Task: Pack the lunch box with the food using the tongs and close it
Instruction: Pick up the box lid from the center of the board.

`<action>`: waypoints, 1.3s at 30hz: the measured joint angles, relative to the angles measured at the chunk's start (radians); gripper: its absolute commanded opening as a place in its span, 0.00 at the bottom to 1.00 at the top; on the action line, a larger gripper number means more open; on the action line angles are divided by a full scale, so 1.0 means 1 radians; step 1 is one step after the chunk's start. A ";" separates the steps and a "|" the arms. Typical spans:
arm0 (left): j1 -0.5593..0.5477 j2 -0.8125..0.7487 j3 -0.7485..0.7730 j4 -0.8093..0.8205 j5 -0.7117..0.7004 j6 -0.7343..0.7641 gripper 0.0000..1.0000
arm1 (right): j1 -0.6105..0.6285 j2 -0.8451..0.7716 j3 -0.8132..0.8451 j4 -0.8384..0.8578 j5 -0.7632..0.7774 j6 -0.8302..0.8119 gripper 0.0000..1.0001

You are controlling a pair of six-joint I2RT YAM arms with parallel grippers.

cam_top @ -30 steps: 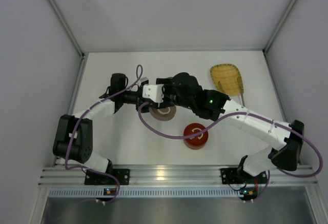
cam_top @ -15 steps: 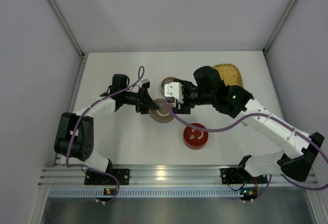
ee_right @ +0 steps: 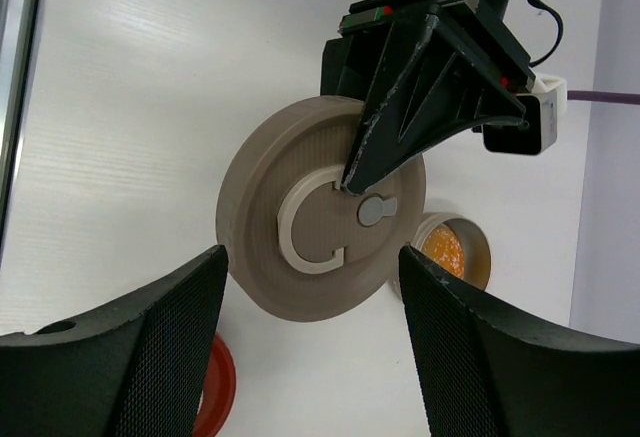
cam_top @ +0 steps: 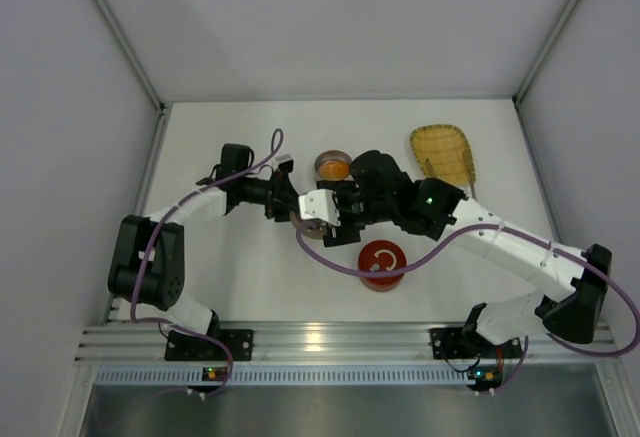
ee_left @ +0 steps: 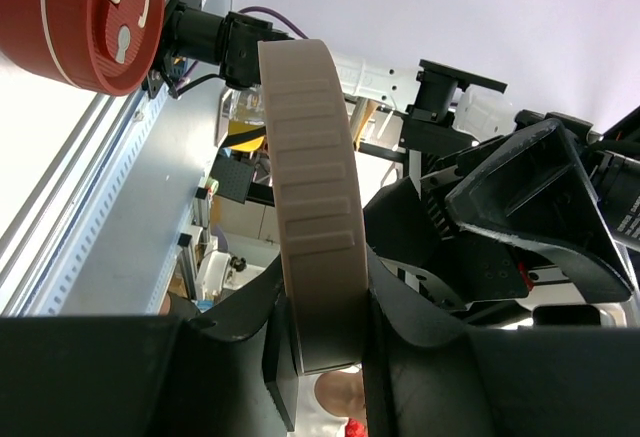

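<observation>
The lunch box is a small open round tin (cam_top: pixel 333 167) with the orange food (ee_right: pixel 446 249) inside it. Its beige lid (ee_right: pixel 320 222), with a C-shaped handle, is tilted up off the table. My left gripper (cam_top: pixel 292 207) is shut on that lid's rim, which runs edge-on between the fingers (ee_left: pixel 315 297) in the left wrist view. My right gripper (ee_right: pixel 320 357) hovers just in front of the lid, open and holding nothing. A slim arm of the tongs (cam_top: pixel 470 179) shows along the woven tray's right edge.
A red round lid (cam_top: pixel 381 264) lies near the front centre, also at the right wrist view's lower left (ee_right: pixel 215 387). The yellow woven tray (cam_top: pixel 443 154) sits at the back right. Both arms crowd the table's middle.
My right arm swung out toward the tray and came back in front of the beige lid, uncovering the tin. Its jaws opened wider. The left gripper kept its hold on the lid.
</observation>
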 measured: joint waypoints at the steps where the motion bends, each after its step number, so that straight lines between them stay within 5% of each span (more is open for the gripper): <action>1: 0.000 0.002 0.005 -0.011 0.000 0.008 0.00 | 0.005 0.003 0.000 0.001 0.005 -0.002 0.68; 26: -0.018 0.045 0.058 -0.242 -0.002 0.206 0.00 | 0.030 0.079 -0.033 0.063 0.111 -0.024 0.55; 29: -0.016 0.045 0.059 -0.253 -0.008 0.217 0.00 | 0.034 0.084 -0.033 0.069 0.124 -0.016 0.47; 35: -0.015 0.045 0.063 -0.264 -0.009 0.227 0.00 | 0.039 0.089 -0.032 0.084 0.151 -0.011 0.12; 39: -0.010 0.048 0.075 -0.267 -0.008 0.232 0.00 | 0.041 0.092 -0.033 0.080 0.146 -0.009 0.03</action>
